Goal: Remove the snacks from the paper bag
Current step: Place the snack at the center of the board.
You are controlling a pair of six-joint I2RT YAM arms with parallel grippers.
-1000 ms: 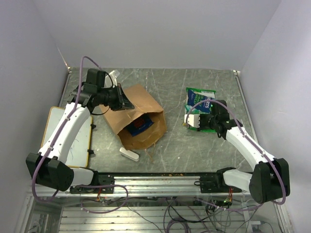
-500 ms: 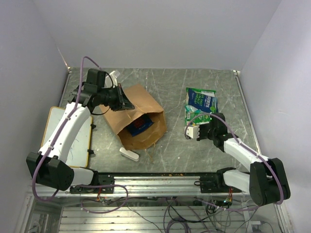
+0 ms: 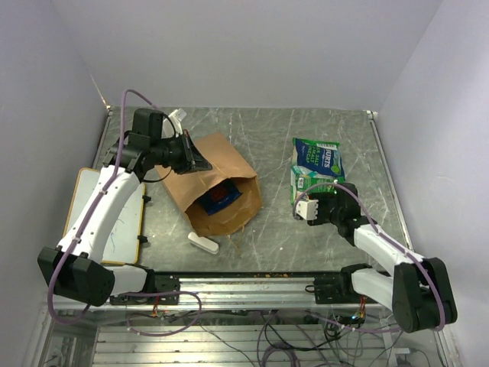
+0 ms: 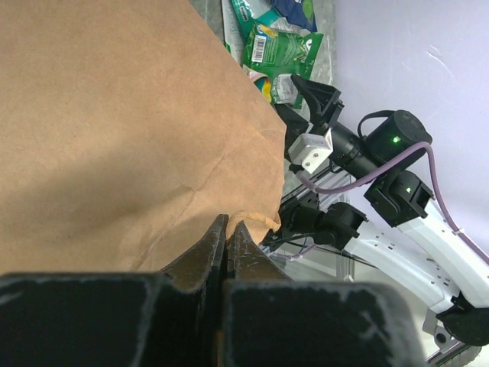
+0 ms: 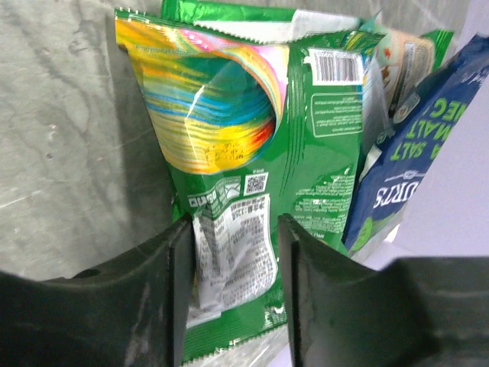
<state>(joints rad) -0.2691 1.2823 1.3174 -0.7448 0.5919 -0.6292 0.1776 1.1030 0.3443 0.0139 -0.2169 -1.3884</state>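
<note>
The brown paper bag (image 3: 216,172) lies on its side with its mouth toward the near edge, and a blue snack packet (image 3: 222,196) shows inside it. My left gripper (image 3: 195,161) is shut on the bag's rim by the twisted handle (image 4: 257,219); the bag's wall (image 4: 114,115) fills the left wrist view. On the table at the right lie a green snack packet (image 3: 302,180) (image 5: 252,130) and a blue-and-white one (image 3: 319,157) (image 5: 412,168). My right gripper (image 3: 303,199) (image 5: 233,260) stands open over the green packet's near end, fingers apart on either side of it.
A small white oblong block (image 3: 203,242) lies in front of the bag's mouth. A white board in a wooden frame (image 3: 84,200) lies at the left under my left arm. The metal rail (image 3: 244,281) runs along the near edge.
My right gripper has opened and let go of the green packet, which now lies on the table, and has come down toward the table. The left gripper still holds the bag.
</note>
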